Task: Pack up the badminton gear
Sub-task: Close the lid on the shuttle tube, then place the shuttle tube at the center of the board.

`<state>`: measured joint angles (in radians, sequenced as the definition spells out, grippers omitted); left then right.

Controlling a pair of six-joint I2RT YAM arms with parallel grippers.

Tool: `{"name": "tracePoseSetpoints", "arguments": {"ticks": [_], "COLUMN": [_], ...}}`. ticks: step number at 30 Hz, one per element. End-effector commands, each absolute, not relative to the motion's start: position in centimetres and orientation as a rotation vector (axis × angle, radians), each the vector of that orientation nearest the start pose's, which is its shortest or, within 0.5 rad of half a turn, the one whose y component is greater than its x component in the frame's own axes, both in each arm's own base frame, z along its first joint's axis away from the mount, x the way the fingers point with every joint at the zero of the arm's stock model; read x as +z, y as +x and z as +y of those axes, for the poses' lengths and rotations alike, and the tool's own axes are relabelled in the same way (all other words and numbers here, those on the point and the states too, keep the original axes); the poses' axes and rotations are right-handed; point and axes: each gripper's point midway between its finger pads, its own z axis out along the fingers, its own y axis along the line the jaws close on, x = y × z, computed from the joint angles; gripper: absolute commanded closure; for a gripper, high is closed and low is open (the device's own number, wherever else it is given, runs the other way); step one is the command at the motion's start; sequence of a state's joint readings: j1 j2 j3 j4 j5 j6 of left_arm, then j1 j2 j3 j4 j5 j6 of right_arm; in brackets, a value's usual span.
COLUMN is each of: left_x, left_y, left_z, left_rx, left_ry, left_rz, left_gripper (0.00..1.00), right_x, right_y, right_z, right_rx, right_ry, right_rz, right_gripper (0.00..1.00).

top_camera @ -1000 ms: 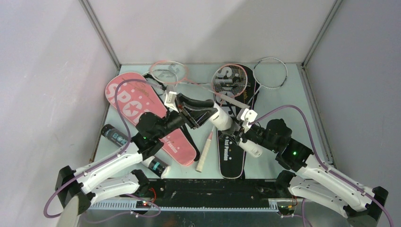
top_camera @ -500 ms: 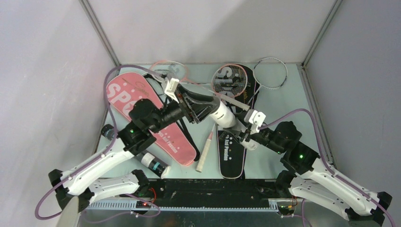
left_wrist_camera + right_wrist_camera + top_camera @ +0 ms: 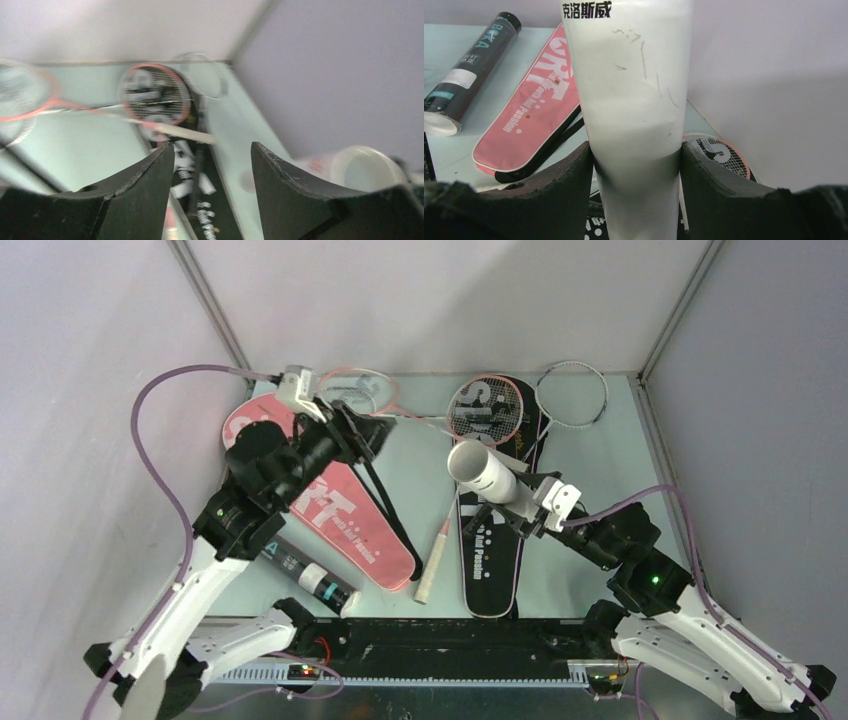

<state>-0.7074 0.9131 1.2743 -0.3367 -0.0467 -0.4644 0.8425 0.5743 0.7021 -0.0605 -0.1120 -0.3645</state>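
Top cam sat high above & behind the arm bases (image 3: 300, 625). It looked down & fwd over the whole table (image 3: 610, 480), w/ walls (image 3: 450, 300) on 3 sides.

L wrist cam rode behind the left gripper (image 3: 212, 165), both fingers low in frame. It faced across to the far-R corner; pic blurred.

R wrist cam sat v. close behind the right gripper (image 3: 636, 170), facing the table's L side, w/ the white tube (image 3: 634, 100) filling mid-frame.

Shared:
- Top + L wrist: pink-rimmed racket head (image 3: 486, 410) (image 3: 155, 92) & black cover (image 3: 490, 560) (image 3: 195, 200).
- Top + R wrist: pink cover (image 3: 340, 515) (image 3: 529, 115) & black tube (image 3: 300, 575) (image 3: 474, 60).
- All 3: the white tube.
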Motion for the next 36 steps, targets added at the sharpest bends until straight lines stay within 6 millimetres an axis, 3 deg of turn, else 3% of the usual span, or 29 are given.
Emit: {"name": "tracePoseSetpoints", "arguments": {"ticks": [1, 4, 5, 8, 10, 13, 17, 19, 21, 24, 26, 28, 30, 32, 34, 36], "left_x": [38.0, 35.4, 34.1, 30.7, 28.9, 28.1, 27.4, 27.3, 27.5, 27.3, 27.1, 26.9, 26.9, 26.8, 26.5, 26.0], "left_y": [28.5, 31.6, 32.5, 35.1, 36.1, 36.7, 36.3, 35.6, 34.7, 33.3, 32.7, 32.0, 31.4, 30.7, 30.1, 29.7], "left_z": [-15.8, -12.0, -12.0, -9.1, -7.8, -7.0, -7.7, -8.5, -9.4, -8.6, -7.6, -6.9, -6.8, -6.7, -6.7, -6.9], "left_rx": [-0.667, -0.602, -0.617, -0.539, -0.499, -0.472, -0.482, -0.517, -0.564, -0.52, -0.457, -0.412, -0.395, -0.39, -0.389, -0.407], "left_ry": [-0.099, -0.246, -0.261, -0.378, -0.412, -0.407, -0.333, -0.272, -0.21, -0.215, -0.234, -0.23, -0.207, -0.181, -0.167, -0.161], "left_rz": [1.755, 1.783, 1.814, 1.888, 1.915, 1.926, 1.997, 2.031, 2.037, 2.047, 2.049, 2.058, 2.068, 2.077, 2.073, 2.062], "left_gripper": [0.35, 0.34, 0.34, 0.33, 0.32, 0.32, 0.3, 0.3, 0.3, 0.29, 0.28, 0.27, 0.27, 0.27, 0.26, 0.26], "right_x": [36.4, 35.8, 35.5, 34.8, 33.7, 31.1, 26.7, 25.8, 26.3, 29.3, 30.1, 29.3, 26.9, 24.8, 23.1, 21.5], "right_y": [18.3, 18.4, 18.5, 19.5, 21.3, 24.1, 27.3, 28.6, 29.5, 29.9, 30.2, 31.5, 33.1, 34.1, 35.1, 35.5], "right_z": [20.4, 20.3, 20.2, 19.9, 19.0, 16.5, 14.1, 12.5, 12.1, 14.7, 16.0, 14.7, 12.4, 9.9, 6.0, 3.8], "right_rx": [0.432, 0.414, 0.403, 0.353, 0.287, 0.158, 0.027, -0.013, 0.04, 0.234, 0.319, 0.266, 0.18, 0.151, 0.128, 0.142], "right_ry": [-0.886, -0.906, -0.908, -0.899, -0.823, -0.716, -0.651, -0.594, -0.538, -0.506, -0.482, -0.355, -0.207, -0.069, 0.082, 0.18], "right_rz": [1.11, 1.128, 1.137, 1.176, 1.277, 1.506, 1.77, 1.831, 1.845, 1.779, 1.78, 1.865, 1.997, 2.093, 2.163, 2.219], "right_gripper": [0.52, 0.52, 0.52, 0.52, 0.51, 0.51, 0.5, 0.5, 0.5, 0.51, 0.51, 0.51, 0.51, 0.51, 0.51, 0.5]}}
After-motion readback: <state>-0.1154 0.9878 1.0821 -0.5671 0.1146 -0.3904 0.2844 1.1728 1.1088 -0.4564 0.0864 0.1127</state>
